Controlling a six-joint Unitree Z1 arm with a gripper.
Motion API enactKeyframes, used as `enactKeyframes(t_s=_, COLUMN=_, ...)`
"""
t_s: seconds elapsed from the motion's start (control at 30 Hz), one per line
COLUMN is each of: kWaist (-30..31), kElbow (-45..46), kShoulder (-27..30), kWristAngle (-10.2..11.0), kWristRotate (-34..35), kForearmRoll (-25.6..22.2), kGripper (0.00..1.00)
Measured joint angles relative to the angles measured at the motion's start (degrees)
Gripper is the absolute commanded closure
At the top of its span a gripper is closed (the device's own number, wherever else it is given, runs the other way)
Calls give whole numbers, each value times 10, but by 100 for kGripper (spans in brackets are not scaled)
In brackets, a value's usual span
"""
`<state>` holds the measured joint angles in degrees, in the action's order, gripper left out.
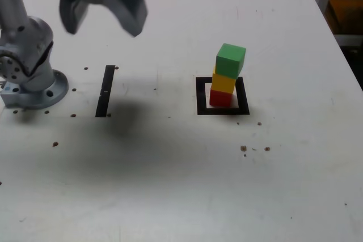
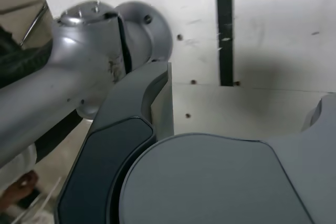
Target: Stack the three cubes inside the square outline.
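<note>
Apparently the task is finished, or almost so. On the tabletop (image 1: 181, 185), the arm's base (image 1: 31, 86) stands at the edge on the exterior view's left, and the gripper (image 1: 102, 24) hangs high above that side, well apart from the cubes, with its jaws spread and nothing between them. The wrist view shows only the base, the strip and the gripper's own body (no cube is visible there).

The strip (image 1: 105, 90) lies beside the base. The outline (image 1: 200, 96) is nearer the edge on the exterior view's right, about midway between the far and near edges. Inside it the three cubes make one tower: the red cube (image 1: 220, 98) on the white middle, the yellow cube (image 1: 223, 83) on top of it, and the green cube (image 1: 230, 60) on the yellow one.

The green cube sits a little turned and shifted toward the right edge, so the tower is not perfectly straight, but it looks stable. I judge that nothing is left to stack; only the arm's retreat remains.
</note>
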<state>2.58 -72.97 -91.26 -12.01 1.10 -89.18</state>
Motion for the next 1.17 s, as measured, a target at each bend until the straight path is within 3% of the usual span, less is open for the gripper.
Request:
enactKeyframes(t_s=0.1, kWaist=-9, kElbow=59, kShoulder=1, kWristAngle=-21, kWristRotate=-7, kForearmRoll=53, kGripper=0)
enactKeyframes(t_s=0.13, kWaist=-20, kElbow=104, kShoulder=1, kWristAngle=-32, kWristRotate=-13, kForearmRoll=91, kGripper=1)
enactKeyframes(t_s=0.27, kWaist=-34, kElbow=146, kShoulder=-5, kWristAngle=-44, kWristRotate=-37, kForearmRoll=152, kGripper=1)
enactKeyframes(t_s=0.5, kWaist=-35, kElbow=162, kShoulder=-35, kWristAngle=-60, kWristRotate=-63, kForearmRoll=168, kGripper=1)
enactKeyframes(t_s=0.83, kWaist=-35, kElbow=165, kShoulder=-49, kWristAngle=-32, kWristRotate=-74, kForearmRoll=182, kGripper=1)
enactKeyframes(t_s=1.07, kWaist=-35, kElbow=207, kShoulder=-33, kWristAngle=-25, kWristRotate=-74, kForearmRoll=271, kGripper=1)
enactKeyframes(t_s=1.17, kWaist=-35, kElbow=209, kShoulder=-31, kWristAngle=-26, kWristRotate=-74, kForearmRoll=277, kGripper=1)
